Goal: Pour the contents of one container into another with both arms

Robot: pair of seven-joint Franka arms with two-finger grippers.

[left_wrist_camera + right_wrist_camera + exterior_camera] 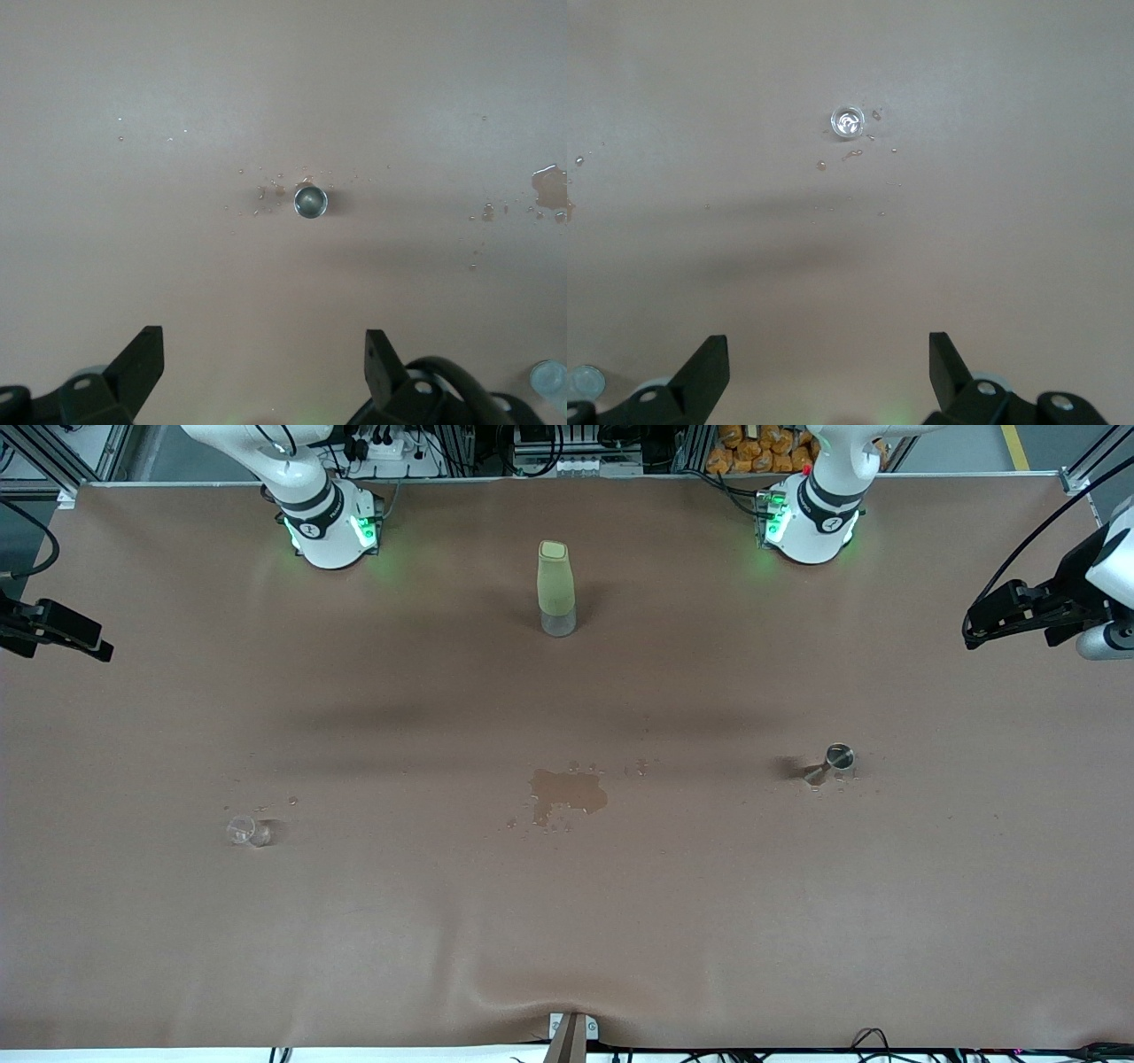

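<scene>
Left hand (264, 361) wide above jigger (310, 201), right hand (828, 361) wide above glass cup (848, 122), both standing apart

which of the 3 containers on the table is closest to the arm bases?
The pale-green bottle. It stands midway between the two bases, while the glass cup and steel jigger both sit much nearer the front camera.

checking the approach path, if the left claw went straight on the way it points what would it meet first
Probably bare table: the open left claw points down at it, the jigger lying a little off that line, though depth is unclear.
</scene>
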